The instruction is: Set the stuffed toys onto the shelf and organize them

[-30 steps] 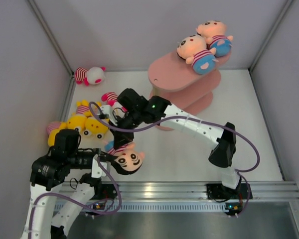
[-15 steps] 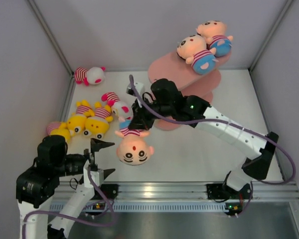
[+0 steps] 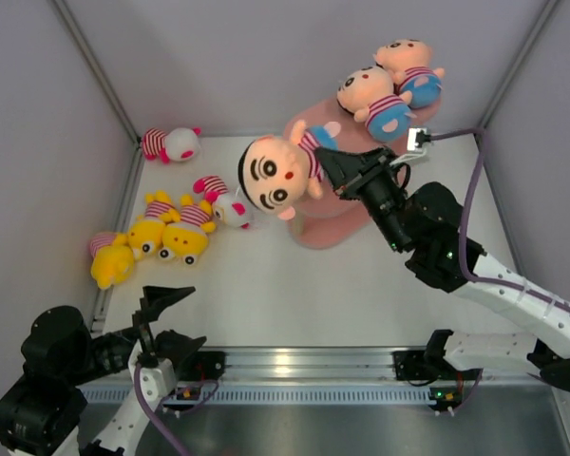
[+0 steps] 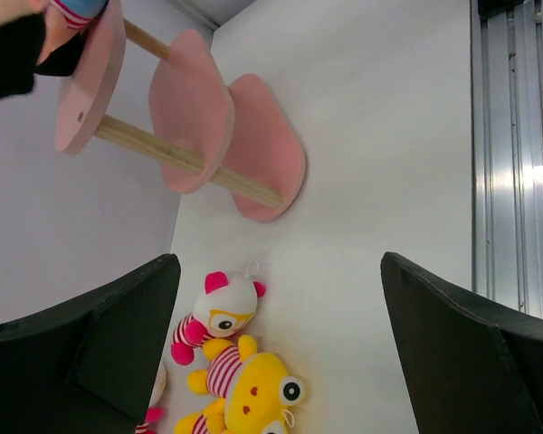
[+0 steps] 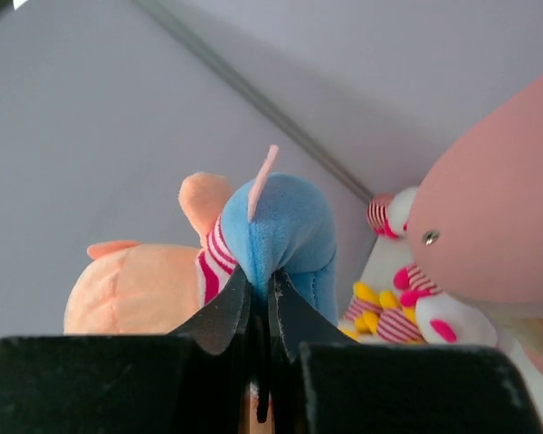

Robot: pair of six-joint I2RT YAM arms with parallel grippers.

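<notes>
My right gripper (image 3: 329, 161) (image 5: 259, 278) is shut on the blue shorts (image 5: 285, 231) of a peach-faced stuffed toy (image 3: 274, 173), which hangs in the air at the left end of the pink shelf's (image 3: 328, 231) top board. Two more peach-faced toys (image 3: 370, 95) (image 3: 410, 66) lie on that top board. My left gripper (image 3: 185, 316) (image 4: 279, 264) stands open and empty near the table's front left. Ahead of it lie a white-faced toy (image 4: 222, 307) and a yellow one (image 4: 253, 393).
On the table's left lie yellow toys (image 3: 185, 237) (image 3: 109, 261) and white-faced ones (image 3: 223, 199) (image 3: 171, 144). Grey walls close in the left, back and right. The shelf's lower boards (image 4: 262, 154) hold no toy that I can see.
My left gripper opened, let go of the peach-faced toy and drew back to the front left. The right arm carried that toy up and right to the shelf's top board.
</notes>
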